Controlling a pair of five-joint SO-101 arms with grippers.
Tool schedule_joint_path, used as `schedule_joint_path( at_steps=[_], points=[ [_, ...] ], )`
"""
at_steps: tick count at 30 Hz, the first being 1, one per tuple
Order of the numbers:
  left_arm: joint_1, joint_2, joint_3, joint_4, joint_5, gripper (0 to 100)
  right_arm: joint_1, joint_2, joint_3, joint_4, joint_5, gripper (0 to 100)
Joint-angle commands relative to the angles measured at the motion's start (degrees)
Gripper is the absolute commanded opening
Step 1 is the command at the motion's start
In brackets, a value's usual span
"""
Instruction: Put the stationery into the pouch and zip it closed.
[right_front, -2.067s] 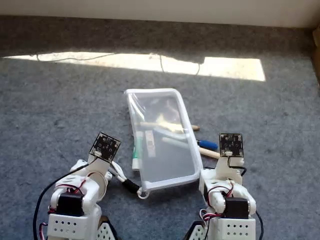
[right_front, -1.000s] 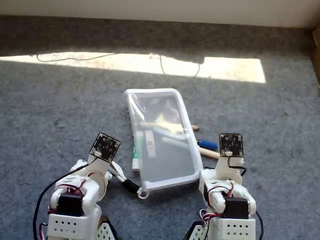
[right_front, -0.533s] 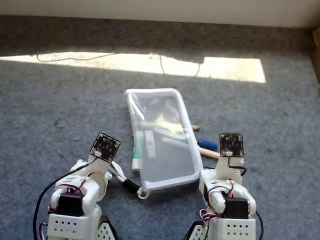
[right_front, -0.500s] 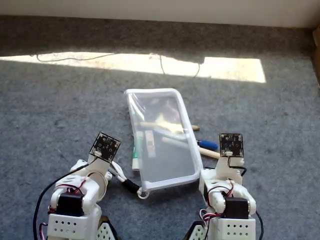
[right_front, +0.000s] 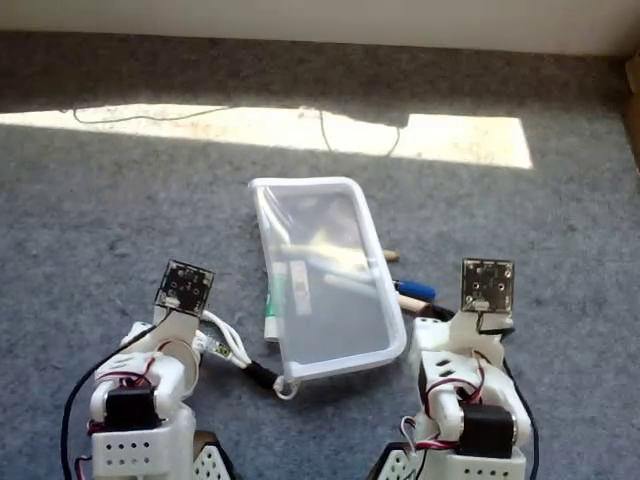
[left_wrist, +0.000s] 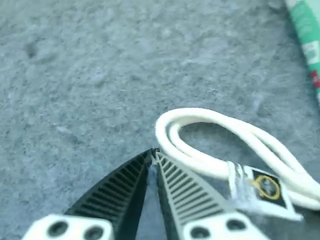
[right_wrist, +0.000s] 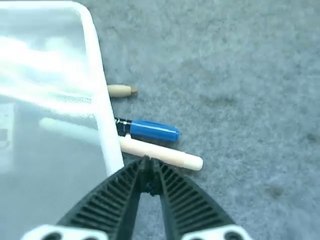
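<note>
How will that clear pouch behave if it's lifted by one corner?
The pouch looks like thin clear film with a white rim, so it will probably sag rather than stay flat. It lies flat and looks light, so a push may slide it over the carpet. The blue pen at its edge could roll.

Grey carpet (right_front: 110, 220), thin cable (right_front: 323, 128)

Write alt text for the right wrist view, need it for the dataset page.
The shut right end effector hangs over grey carpet beside the white-edged clear pouch. Three stationery ends stick out past the pouch's edge: a tan tip, a blue pen and a cream marker nearest the end effector's tip.
</note>
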Motion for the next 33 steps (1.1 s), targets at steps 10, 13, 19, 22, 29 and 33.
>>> schedule_joint_path(
  at_steps=[10, 13, 19, 22, 29, 33],
  points=[
    [-8.0, -0.2, -6.9, -3.6, -0.7, 2, -4.4, -0.2, -9.5, 1.8, -6.7, 0.5],
    [-7.5, -0.1, -12.3, -3.2, -3.9, 6, -4.5, -0.2, -9.3, 1.7, -11.4, 0.5],
    [-7.4, -0.1, -19.5, -1.1, -4.0, 36, -4.4, -0.2, -8.2, 1.8, -17.6, 0.5],
    [-3.6, 0.0, -23.5, 2.5, -4.6, 36, -4.4, -0.2, -6.9, 1.6, -19.3, 0.5],
    [10.5, 1.9, -29.1, 9.9, -8.2, 36, -4.3, -0.2, -6.6, 1.5, -19.5, 0.5],
    [16.7, 12.9, -32.0, 9.9, -10.0, 36, -4.3, -0.2, -6.6, 1.5, -19.5, 0.5]
  ],
)
